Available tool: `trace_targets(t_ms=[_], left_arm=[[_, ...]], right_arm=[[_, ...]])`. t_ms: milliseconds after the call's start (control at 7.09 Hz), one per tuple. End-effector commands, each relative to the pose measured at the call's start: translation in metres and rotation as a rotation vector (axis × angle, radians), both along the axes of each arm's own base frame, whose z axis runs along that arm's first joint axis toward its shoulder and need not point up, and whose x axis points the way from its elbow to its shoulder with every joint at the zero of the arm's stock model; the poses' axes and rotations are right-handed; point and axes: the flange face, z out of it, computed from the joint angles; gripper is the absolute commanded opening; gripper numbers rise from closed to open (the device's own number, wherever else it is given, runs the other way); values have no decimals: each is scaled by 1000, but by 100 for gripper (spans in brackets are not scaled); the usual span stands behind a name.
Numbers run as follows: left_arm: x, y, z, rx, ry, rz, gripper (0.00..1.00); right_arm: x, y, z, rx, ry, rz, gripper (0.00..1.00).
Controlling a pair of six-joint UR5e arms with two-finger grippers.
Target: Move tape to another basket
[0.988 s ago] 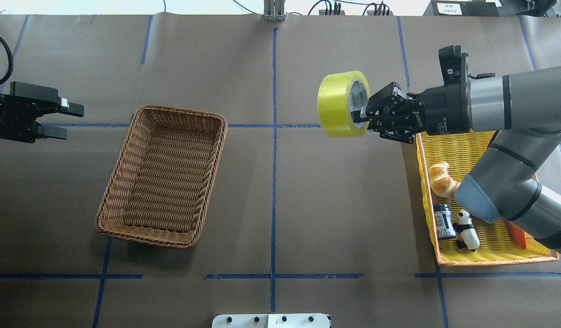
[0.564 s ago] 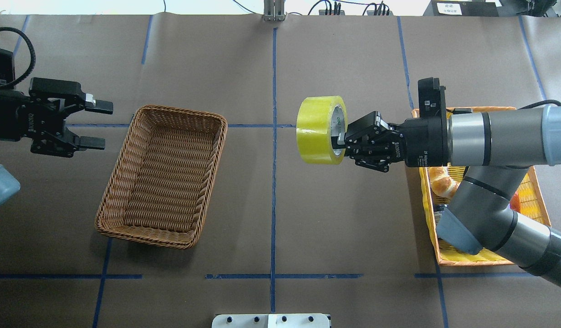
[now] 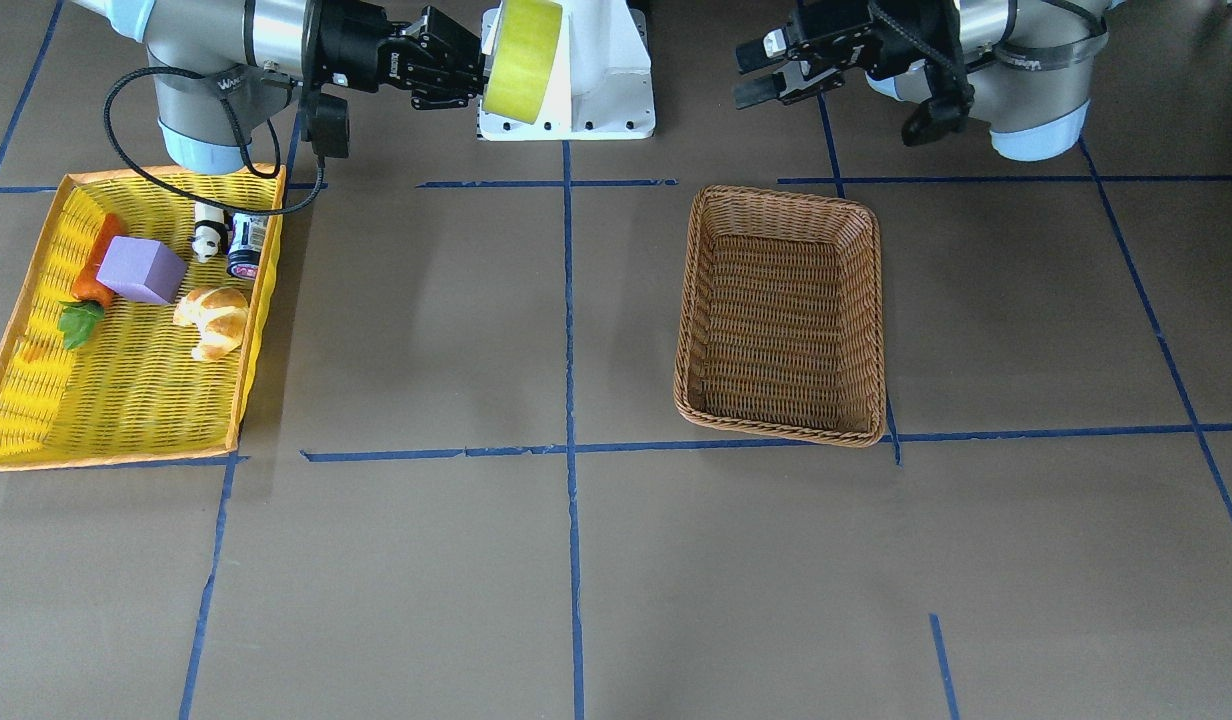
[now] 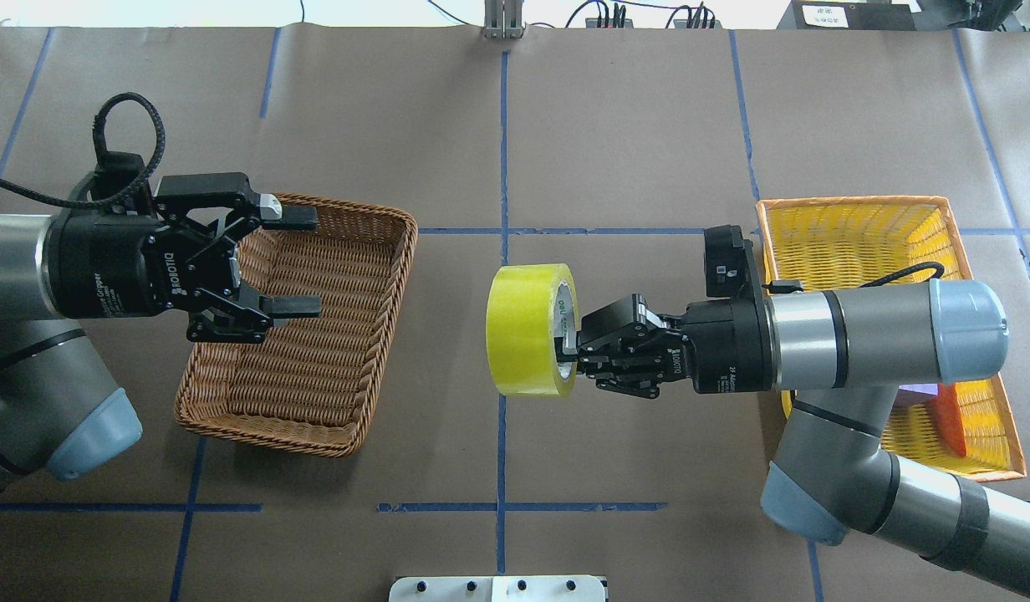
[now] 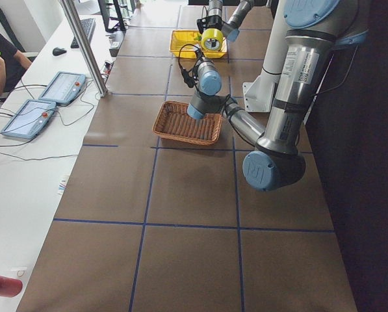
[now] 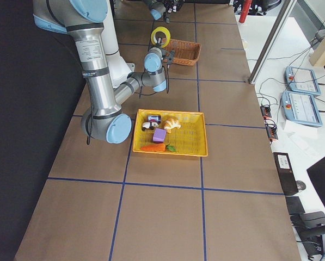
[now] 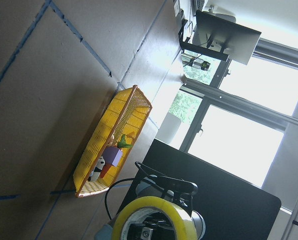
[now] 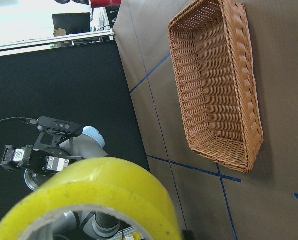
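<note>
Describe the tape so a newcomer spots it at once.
On the brown table, find the blue line down its middle. Above it, held in the jaws of the right arm, is the tape: a wide yellow-green roll on edge, between the brown basket and the yellow basket, inside neither.

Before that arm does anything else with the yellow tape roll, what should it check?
1. Grip on tape: ok, right gripper is shut on it.
2. Tape above wicker basket: not ok, it hangs over bare table.
3. Basket has room: ok, nothing lies inside.
4. Receiving left gripper open: ok, jaws apart.
5. Height of left gripper against tape: a little higher.
</note>
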Motion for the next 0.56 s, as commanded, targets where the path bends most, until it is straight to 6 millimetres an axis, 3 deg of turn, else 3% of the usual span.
trace_targets(t_ms=[0,423], left_arm=[[16,13,-21,-47,84,28,100],[39,30,-40,-46,121,75,100]], right_arm=[[-5,11,-3,8,-33,-14,3],[-31,39,-10,2,-48,-73,2]])
